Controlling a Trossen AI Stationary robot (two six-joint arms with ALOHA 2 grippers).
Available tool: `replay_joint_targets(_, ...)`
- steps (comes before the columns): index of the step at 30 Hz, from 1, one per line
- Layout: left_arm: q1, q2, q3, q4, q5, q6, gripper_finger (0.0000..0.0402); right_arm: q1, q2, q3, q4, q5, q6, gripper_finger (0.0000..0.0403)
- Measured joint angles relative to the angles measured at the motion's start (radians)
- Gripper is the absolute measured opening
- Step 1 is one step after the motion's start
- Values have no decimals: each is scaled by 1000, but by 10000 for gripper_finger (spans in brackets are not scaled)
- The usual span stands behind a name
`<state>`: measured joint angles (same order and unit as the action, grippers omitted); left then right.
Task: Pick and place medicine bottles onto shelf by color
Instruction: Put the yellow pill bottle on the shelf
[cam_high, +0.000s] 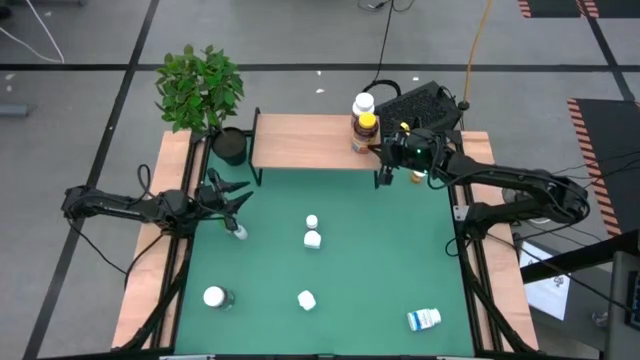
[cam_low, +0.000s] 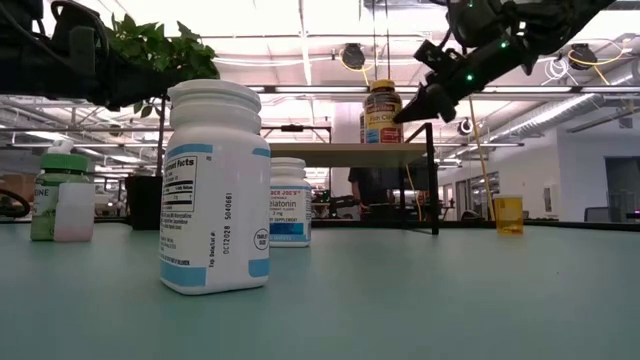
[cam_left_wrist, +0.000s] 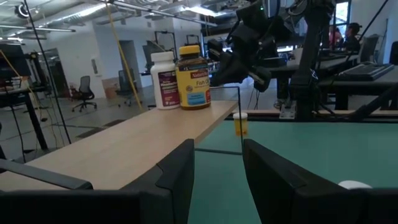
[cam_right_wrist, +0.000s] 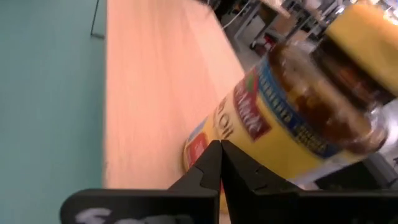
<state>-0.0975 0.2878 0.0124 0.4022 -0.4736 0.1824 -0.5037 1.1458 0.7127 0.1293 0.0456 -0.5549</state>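
The light-wood shelf (cam_high: 305, 140) stands at the table's far edge. On its right end an amber bottle with a yellow cap (cam_high: 366, 131) stands upright beside a white bottle (cam_high: 363, 103). My right gripper (cam_right_wrist: 221, 149) is shut, and its tips are right at the amber bottle's label side (cam_right_wrist: 292, 118); the low view shows them beside that bottle (cam_low: 383, 110). My left gripper (cam_left_wrist: 217, 180) is open and hovers at the table's left (cam_high: 232, 197), facing the shelf (cam_left_wrist: 124, 149), with a small vial (cam_high: 240, 232) just near of it. Several white bottles stand on the green mat. My right gripper's shut fingertips (cam_right_wrist: 211, 163) come slanting from the table's right at the lower label of the amber bottle (cam_right_wrist: 214, 127), which stands upright on the shelf. I cannot tell whether they touch it.
A potted plant (cam_high: 205, 95) stands at the shelf's left end. White bottles stand mid-table (cam_high: 313, 238) and near centre (cam_high: 306, 298); one lies near right (cam_high: 424, 319). A dark bottle with a white cap stands near left. A small yellow vial (cam_left_wrist: 240, 123) sits by the shelf's right leg. The shelf's left half is bare wood.
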Motion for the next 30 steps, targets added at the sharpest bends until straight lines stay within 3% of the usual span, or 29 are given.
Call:
replay_joint_targets(10, 0, 0, 0, 0, 0, -1, 140, -11, -104, 1, -32, -52, -8, 0)
replay_joint_targets(17, 0, 0, 0, 40, 0, 21, 141, -43, -63, 21, -81, -183, 21, 0)
replay_joint_targets(30, 0, 0, 0, 59, 0, 53, 140, -43, 3, 21, 13, -177, -7, 0)
